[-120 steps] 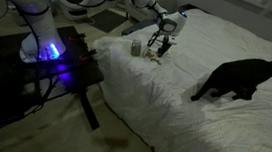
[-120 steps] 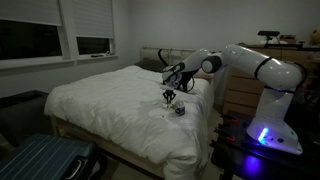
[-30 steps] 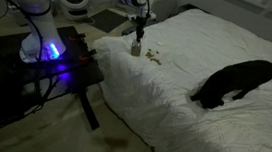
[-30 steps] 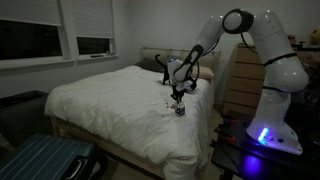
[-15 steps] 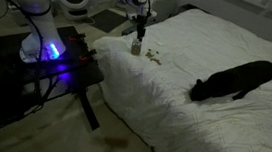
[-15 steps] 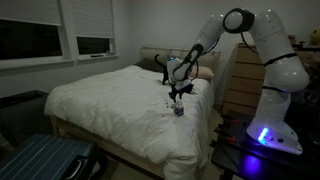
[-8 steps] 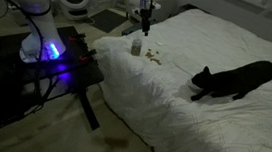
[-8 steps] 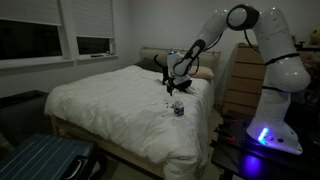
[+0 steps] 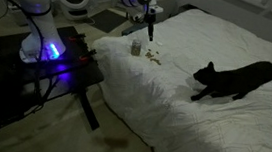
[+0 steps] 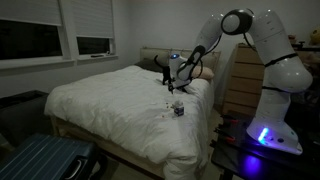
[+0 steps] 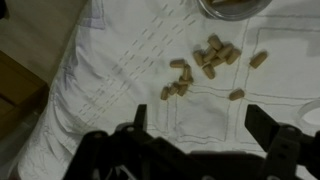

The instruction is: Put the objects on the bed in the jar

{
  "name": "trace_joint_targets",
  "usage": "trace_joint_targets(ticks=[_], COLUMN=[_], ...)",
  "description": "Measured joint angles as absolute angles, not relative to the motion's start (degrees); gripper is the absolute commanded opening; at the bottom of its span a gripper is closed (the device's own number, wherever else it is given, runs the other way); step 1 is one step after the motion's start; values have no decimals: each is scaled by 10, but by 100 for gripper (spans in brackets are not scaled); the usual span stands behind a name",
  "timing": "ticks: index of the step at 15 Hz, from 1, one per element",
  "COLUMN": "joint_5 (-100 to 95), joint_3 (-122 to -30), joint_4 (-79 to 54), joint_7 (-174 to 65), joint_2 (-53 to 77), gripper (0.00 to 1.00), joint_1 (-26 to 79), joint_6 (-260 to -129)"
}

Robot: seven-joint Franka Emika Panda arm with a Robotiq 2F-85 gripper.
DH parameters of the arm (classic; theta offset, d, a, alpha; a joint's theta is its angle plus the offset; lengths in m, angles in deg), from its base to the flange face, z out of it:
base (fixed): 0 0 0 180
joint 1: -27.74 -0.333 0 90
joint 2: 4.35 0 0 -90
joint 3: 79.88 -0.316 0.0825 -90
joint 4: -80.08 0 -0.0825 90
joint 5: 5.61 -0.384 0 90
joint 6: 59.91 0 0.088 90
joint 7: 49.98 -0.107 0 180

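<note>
Bits (image 11: 205, 62) left on the bed (image 11: 90, 70); gripper (image 9: 150, 30) opened and raised off the jar (image 9: 136, 48).
Within the last second the jaws have been spread wide, and nothing is held between them. The gripper has been lifted from just above the jar and shifted toward the bits lying beside it. A drop into the jar is judged to have been made, though its contents cannot be made out. A good handful remains to be collected, so the task is judged far from done.
</note>
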State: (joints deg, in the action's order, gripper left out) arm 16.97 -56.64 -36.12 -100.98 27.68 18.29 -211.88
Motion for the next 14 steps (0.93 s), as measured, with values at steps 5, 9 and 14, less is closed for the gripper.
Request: trace_joint_targets(ticks=[5, 9, 14], joint_5=[156, 130, 75], joint_3=[-565, -565, -564], joint_4=[-339, -310, -278], joint_7=[-1022, -1022, -1020], joint_2=[342, 393, 450], gripper=[100, 100, 100], joint_1=[190, 190, 190], joint_6=[-2143, -2172, -2225])
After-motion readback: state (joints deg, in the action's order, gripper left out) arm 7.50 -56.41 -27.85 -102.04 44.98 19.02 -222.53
